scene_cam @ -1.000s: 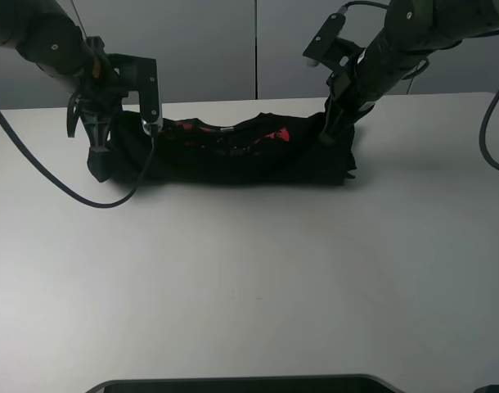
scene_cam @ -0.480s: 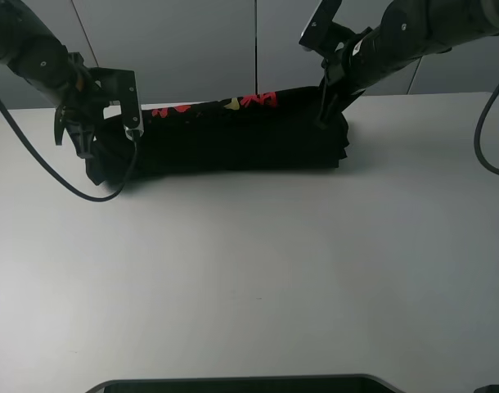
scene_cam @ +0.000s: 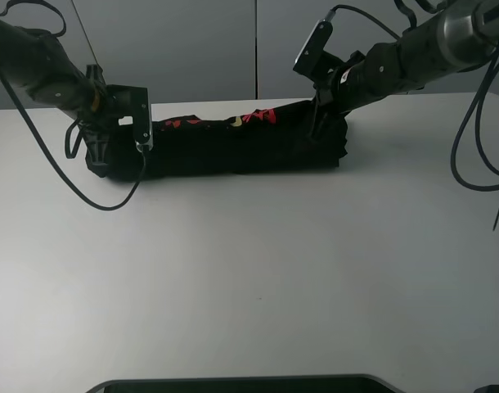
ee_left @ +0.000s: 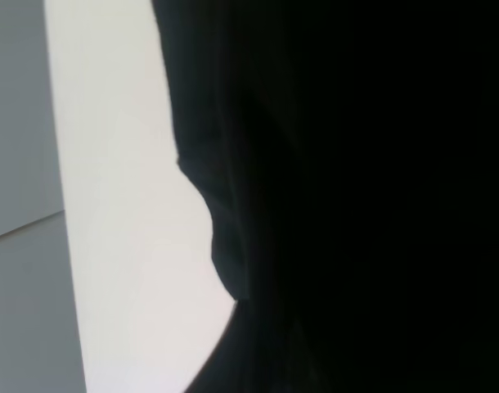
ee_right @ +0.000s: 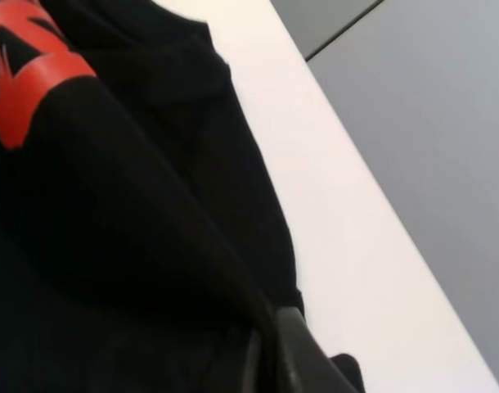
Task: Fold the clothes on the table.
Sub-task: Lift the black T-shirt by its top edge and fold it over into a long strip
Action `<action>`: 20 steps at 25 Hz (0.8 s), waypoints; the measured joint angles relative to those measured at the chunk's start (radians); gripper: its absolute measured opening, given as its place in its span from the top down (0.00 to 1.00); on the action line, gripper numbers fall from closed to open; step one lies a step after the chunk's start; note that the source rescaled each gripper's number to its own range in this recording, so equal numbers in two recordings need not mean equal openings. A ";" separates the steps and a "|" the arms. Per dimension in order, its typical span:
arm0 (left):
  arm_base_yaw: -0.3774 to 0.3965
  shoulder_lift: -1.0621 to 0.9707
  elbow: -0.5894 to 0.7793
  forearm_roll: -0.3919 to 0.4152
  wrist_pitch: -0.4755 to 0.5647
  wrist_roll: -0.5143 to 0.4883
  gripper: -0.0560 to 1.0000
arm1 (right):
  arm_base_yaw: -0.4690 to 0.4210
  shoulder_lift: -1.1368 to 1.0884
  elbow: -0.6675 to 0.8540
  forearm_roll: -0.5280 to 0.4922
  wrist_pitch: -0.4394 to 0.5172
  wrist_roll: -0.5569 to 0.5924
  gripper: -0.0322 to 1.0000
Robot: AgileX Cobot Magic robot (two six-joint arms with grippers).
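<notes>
The black T-shirt lies as a long narrow band across the far part of the white table, with red and yellow print along its far edge. My left gripper grips the band's left end and my right gripper its right end, both low over the table. Black cloth fills the left wrist view and hides the fingers. The right wrist view shows cloth, red print and one dark finger.
Grey wall panels stand behind the table's far edge. A black cable hangs from the left arm onto the table, and cables loop at the right. A dark object sits at the front edge.
Both grippers lifted the shirt's ends, carried them toward the far edge and lowered them. The band now lies farther back, flatter and narrower, with the print along its far edge.
</notes>
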 joint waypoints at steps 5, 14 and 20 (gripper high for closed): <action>0.022 0.071 -0.028 0.160 -0.029 -0.267 0.92 | -0.047 0.030 0.000 0.000 -0.024 0.004 0.96; 0.041 0.102 -0.046 0.203 -0.114 -0.364 0.92 | -0.069 0.068 0.000 0.004 -0.026 0.063 0.95; 0.048 0.102 -0.046 0.172 -0.179 -0.409 0.84 | -0.075 0.077 0.000 0.004 -0.024 0.100 0.56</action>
